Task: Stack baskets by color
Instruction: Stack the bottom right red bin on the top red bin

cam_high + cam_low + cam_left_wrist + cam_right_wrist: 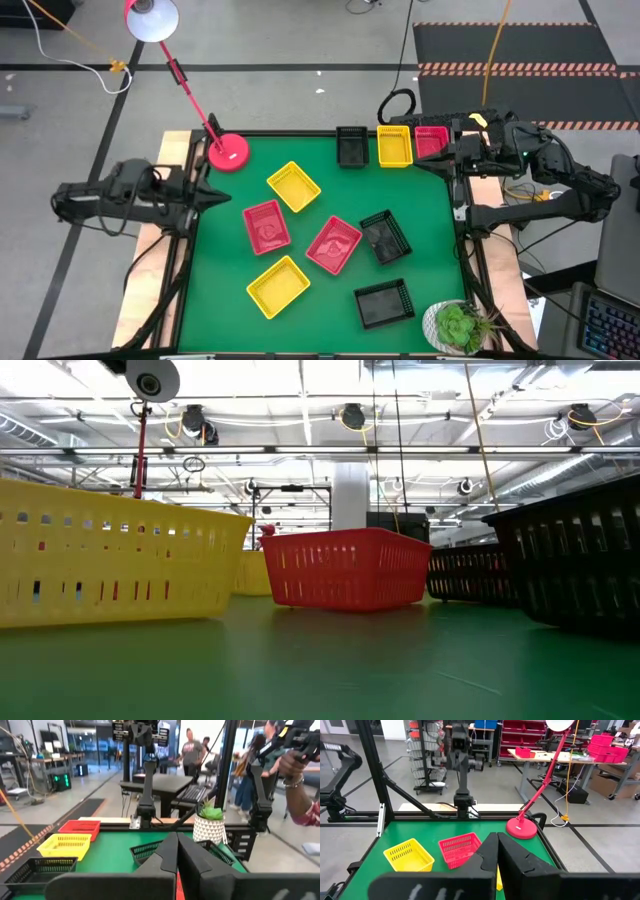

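Observation:
Several baskets lie on the green table (pixel 225 320). A black (pixel 352 146), a yellow (pixel 394 146) and a red one (pixel 431 141) stand in a row at the far edge. Loose on the mat are two yellow (pixel 294 186) (pixel 278 286), two red (pixel 266 226) (pixel 333 244) and two black ones (pixel 385 237) (pixel 384 303). My left gripper (pixel 215 197) (pixel 176 840) hangs shut and level over the table's left edge, holding nothing. My right gripper (pixel 438 160) (pixel 496 840) hangs shut over the right edge near the row, also holding nothing.
A red lamp base (pixel 228 152) stands at the far left corner, and its white head (pixel 152 18) reaches beyond the table. A potted plant (pixel 457 325) sits at the near right corner. People stand beyond the table's right side, and a hand (pixel 295 770) is up there.

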You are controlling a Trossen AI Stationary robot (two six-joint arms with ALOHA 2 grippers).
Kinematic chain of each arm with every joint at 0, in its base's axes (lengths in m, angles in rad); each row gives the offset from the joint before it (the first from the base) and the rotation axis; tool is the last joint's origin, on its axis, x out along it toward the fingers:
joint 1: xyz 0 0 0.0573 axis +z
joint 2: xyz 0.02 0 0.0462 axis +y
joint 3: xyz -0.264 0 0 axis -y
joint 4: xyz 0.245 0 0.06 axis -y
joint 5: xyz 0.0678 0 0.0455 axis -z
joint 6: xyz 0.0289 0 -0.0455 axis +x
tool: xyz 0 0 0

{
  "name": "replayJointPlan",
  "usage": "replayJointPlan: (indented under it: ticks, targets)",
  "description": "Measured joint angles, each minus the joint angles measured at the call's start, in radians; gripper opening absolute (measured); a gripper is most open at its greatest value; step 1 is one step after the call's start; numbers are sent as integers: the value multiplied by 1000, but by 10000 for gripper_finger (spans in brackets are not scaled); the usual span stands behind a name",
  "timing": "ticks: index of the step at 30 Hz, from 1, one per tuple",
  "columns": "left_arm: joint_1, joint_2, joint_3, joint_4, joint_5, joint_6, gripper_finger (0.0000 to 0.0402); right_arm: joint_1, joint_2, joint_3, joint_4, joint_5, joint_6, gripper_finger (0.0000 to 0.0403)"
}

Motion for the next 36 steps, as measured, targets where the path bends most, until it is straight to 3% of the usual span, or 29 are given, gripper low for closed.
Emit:
replayJointPlan:
  ticks: [13, 18, 29, 36]
  targets:
    - [0, 424, 573, -303, -8, 112, 3, 0, 0, 0, 0, 0, 0, 0]
    - [0, 549, 740, -428, -8, 136, 3, 0, 0, 0, 0, 0, 0, 0]
    - [0, 587, 764, -443, -35, 289, 3, 0, 0, 0, 0, 0, 0, 0]
    - [0, 588, 764, -454, -114, 160, 3, 0, 0, 0, 0, 0, 0, 0]
